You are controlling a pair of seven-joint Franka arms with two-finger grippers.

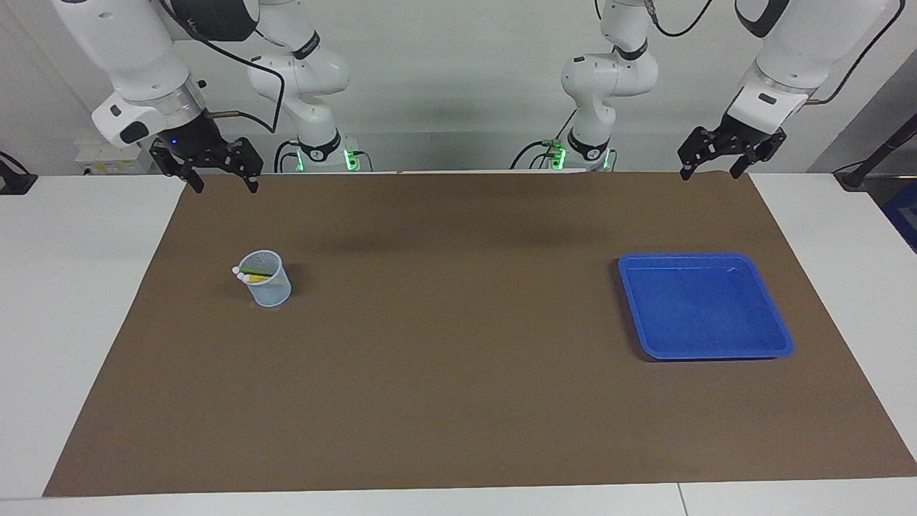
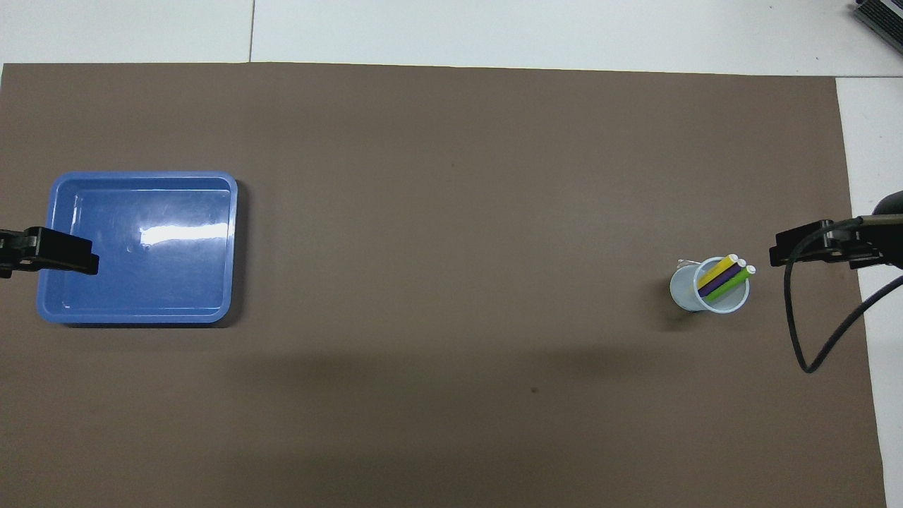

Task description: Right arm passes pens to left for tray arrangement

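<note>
While both arms hang raised with fingers spread wide, holding nothing:
mat (image 1: pixel 458 401): flat brown sheet, wide bare middle.
tray (image 1: pixel 648 344): glossy blue, rounded rim, at 3 o'clock in the facing view.
right gripper (image 1: pixel 222 186): over the mat's corner, 10 o'clock.
left gripper (image 1: pixel 709 172): over the mat's edge, 2 o'clock.
cup (image 1: pixel 276 294): pale mesh, round, at 9 o'clock.
pens (image 2: pixel 721 277): slim, leaning in the cup.

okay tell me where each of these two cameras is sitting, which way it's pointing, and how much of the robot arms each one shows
Facing view: high across the table, facing the robots; both arms show, with the right gripper and left gripper open, raised over the mat's robot-side edge.
Overhead view: high above the robots' end, looking steeply down; only the gripper ends show, the left gripper over the tray's edge.
Shared: the brown mat, the tray toward the left arm's end, and the mesh cup holding the pens toward the right arm's end.
</note>
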